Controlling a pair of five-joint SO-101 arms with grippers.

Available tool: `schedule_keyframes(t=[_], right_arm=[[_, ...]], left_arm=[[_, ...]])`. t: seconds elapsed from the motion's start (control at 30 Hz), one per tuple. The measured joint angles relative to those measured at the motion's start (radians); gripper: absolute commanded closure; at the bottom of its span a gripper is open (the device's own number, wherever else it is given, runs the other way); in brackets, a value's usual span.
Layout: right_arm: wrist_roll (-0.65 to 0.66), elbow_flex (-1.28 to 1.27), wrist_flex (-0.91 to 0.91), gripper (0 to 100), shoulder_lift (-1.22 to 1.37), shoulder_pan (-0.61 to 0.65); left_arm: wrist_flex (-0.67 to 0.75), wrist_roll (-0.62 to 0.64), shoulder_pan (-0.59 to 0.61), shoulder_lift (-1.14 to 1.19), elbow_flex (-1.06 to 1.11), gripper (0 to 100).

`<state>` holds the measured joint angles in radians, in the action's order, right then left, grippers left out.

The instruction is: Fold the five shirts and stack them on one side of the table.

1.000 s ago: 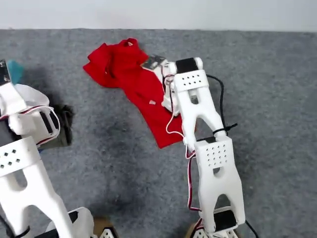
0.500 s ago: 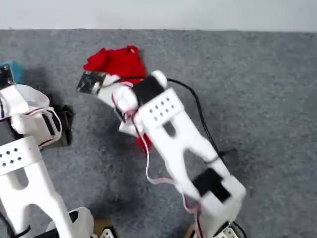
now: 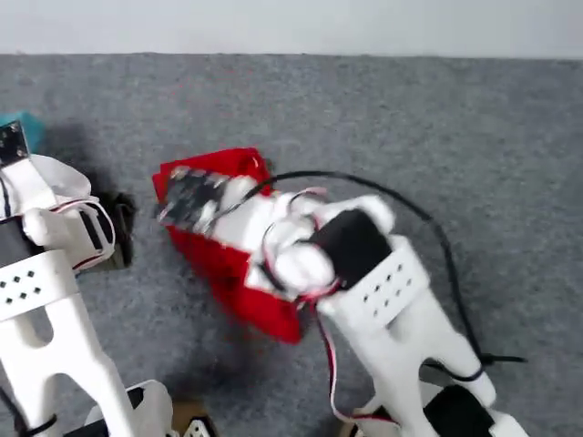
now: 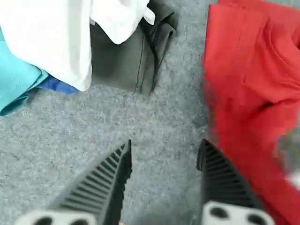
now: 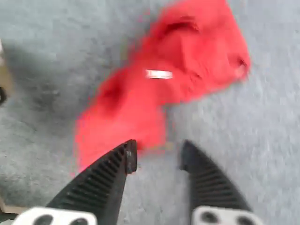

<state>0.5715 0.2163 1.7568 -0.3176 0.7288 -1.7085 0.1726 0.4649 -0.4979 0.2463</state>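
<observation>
Your right arm has swung across and the red shirt (image 3: 228,273) has slid nearer with it, still crumpled, so folding hasn't started. The right gripper (image 5: 157,152) is partly open and empty; the shirt lies just past its fingertips, long axis slanting away from them. The left gripper (image 4: 165,145) is also spread, empty.
</observation>
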Motion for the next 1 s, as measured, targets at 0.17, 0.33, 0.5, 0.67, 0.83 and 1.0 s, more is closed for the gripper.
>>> schedule_keyframes(t=[0.17,0.33,0.5,0.67,0.83,1.0], right_arm=[[0.0,-0.005,0.0,70.8,0.017,-0.075],[0.0,-0.005,-0.029,70.8,0.114,-0.083],[0.0,0.012,-0.133,70.8,0.284,-0.083],[0.0,0.215,-0.146,70.8,0.535,-0.083],[0.0,0.546,-0.091,70.8,0.852,-0.071],[0.0,0.925,-0.003,70.8,1.155,0.002]], left_arm=[[0.003,0.0,0.0,0.0,0.0,78],[0.005,0.0,0.0,0.0,0.0,78],[0.0,0.0,0.015,0.0,0.0,78],[-0.009,0.0,0.158,0.0,0.0,78],[-0.011,-0.003,0.333,0.0,0.0,78],[-0.011,-0.08,0.414,0.0,0.0,78]])
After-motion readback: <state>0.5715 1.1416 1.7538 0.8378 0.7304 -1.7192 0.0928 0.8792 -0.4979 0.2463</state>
